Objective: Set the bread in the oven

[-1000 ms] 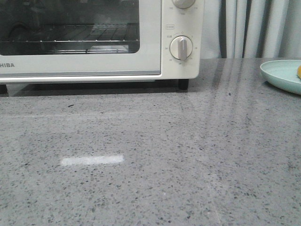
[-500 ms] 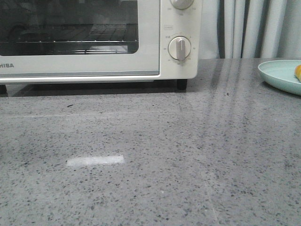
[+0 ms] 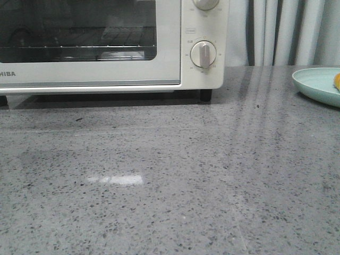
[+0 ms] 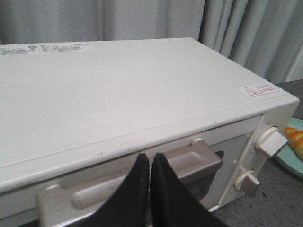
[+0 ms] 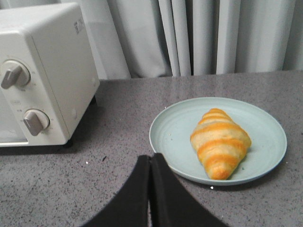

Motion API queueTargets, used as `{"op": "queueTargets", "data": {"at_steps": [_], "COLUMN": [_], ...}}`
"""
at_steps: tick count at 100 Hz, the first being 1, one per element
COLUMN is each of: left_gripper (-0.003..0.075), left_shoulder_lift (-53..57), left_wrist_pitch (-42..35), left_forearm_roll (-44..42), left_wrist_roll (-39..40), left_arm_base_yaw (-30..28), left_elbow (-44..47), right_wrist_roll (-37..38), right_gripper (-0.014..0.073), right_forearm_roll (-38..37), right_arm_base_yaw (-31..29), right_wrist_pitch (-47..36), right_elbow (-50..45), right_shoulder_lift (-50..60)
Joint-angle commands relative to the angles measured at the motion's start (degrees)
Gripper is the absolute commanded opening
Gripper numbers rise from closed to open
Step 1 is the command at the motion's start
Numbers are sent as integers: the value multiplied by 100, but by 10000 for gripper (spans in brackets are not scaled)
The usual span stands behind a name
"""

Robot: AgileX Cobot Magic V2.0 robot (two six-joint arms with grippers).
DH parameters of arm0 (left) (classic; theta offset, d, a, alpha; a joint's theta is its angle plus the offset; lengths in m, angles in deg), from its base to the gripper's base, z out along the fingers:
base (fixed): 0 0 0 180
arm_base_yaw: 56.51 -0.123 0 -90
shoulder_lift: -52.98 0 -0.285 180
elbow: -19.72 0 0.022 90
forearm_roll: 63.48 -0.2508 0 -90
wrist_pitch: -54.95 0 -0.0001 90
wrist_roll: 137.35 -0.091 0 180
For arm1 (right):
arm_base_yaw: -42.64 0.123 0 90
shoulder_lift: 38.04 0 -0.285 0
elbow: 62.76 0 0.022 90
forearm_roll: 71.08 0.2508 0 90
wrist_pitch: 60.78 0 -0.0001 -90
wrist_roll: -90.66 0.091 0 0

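The cream-white oven [image 3: 106,48] stands at the back left with its glass door closed; it also shows in the left wrist view [image 4: 118,94] and the right wrist view [image 5: 42,71]. The striped golden bread [image 5: 220,142] lies on a mint-green plate [image 5: 175,127]; in the front view only its tip [image 3: 337,81] shows at the right edge. My left gripper [image 4: 149,158] is shut and empty, just above the oven door's grey handle [image 4: 189,158]. My right gripper [image 5: 150,158] is shut and empty over the counter, just short of the plate's near rim.
The grey speckled counter [image 3: 170,186] runs from the oven to the front edge. The plate [image 3: 319,85] sits at the far right, apart from the oven. Two round dials [image 3: 203,53] are on the oven's right panel. Grey curtains [image 3: 281,32] hang behind.
The front view has shifted slightly, and the bright reflection on the counter has dimmed. A faint shadow now lies on the left of the counter. No object has moved.
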State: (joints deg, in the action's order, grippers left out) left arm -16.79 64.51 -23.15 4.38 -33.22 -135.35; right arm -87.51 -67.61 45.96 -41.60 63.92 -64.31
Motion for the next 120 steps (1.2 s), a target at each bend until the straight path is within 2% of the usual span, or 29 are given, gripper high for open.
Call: {"op": "queueTargets", "data": {"at_steps": [1, 52, 65, 81, 107, 120], "left_gripper": [-21, -21, -21, -22, -22, -22], "left_shoulder_lift": [-141, -636, -625, -414, 262, 387], "left_wrist_pitch": [-422, -332, 350, 1186, 1876, 1966], "left_forearm_roll": [43, -500, -849, -879, -879, -879], "left_wrist_roll": [-4, -8, -8, -8, -8, -8], "left_arm_base_yaw": [55, 43, 43, 53, 53, 53], "left_elbow": [-295, -294, -294, -64, 777, 1288], "right_wrist_roll": [-57, -57, -57, -57, -57, -57], "right_gripper": [-61, -61, -61, -61, -61, -61], "right_forearm_roll": [-43, -33, -33, 60, 126, 126], "right_arm_base_yaw": [11, 11, 11, 11, 11, 11], "right_wrist_pitch": [-317, -56, -56, -56, -77, -167], "right_elbow": [193, 193, 193, 193, 193, 193], "right_shoulder_lift": [-96, -96, -96, -96, -96, -96]}}
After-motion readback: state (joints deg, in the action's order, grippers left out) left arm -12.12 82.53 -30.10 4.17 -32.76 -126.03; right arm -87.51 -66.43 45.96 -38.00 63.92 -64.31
